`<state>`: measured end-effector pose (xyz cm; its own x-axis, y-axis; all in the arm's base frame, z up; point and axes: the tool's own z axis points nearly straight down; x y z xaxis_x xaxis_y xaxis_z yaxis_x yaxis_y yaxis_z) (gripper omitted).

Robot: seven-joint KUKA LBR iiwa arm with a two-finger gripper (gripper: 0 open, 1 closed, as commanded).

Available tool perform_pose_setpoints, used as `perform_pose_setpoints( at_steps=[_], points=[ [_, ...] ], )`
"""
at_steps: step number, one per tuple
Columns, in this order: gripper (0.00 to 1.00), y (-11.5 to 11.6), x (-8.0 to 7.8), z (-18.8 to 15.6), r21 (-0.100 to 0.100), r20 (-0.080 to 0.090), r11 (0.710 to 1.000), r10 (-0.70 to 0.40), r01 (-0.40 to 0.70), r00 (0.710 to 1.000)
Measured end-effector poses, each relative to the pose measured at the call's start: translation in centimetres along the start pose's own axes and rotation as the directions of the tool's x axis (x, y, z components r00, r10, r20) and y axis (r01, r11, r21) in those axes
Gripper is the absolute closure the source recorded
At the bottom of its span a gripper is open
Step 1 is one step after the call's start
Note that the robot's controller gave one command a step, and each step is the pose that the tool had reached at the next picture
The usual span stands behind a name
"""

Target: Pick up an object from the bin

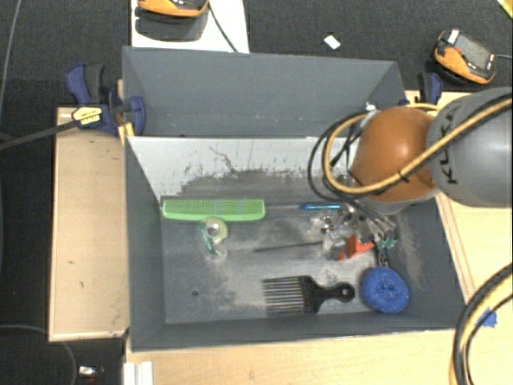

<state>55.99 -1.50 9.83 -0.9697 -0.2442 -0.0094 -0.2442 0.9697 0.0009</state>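
Observation:
My gripper [335, 229] hangs low over the right part of the bin floor, just below the orange cover on the wrist. A small red thing [353, 250] lies right beside it, toward the front; whether it touches the gripper I cannot tell. A short blue piece [319, 208] lies just behind the gripper. A round blue scrubby ball [385, 289] rests at the front right, a little below the gripper. A black hair pick [304, 294] lies along the front, its handle pointing at the ball. A thin dark rod [284, 248] stretches left from the gripper.
A long green brush [213, 209] lies at the back left of the floor, with a small clear and green thing [214, 234] just in front of it. The arm and its looped cables overhang the bin's right back corner.

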Motion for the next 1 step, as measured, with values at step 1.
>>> perform_pose_setpoints(
  at_steps=[1],
  points=[
    [1.0,0.01,-0.03,-2.28,0.0,0.001,1.0,0.001,-0.001,1.0]
  ],
)
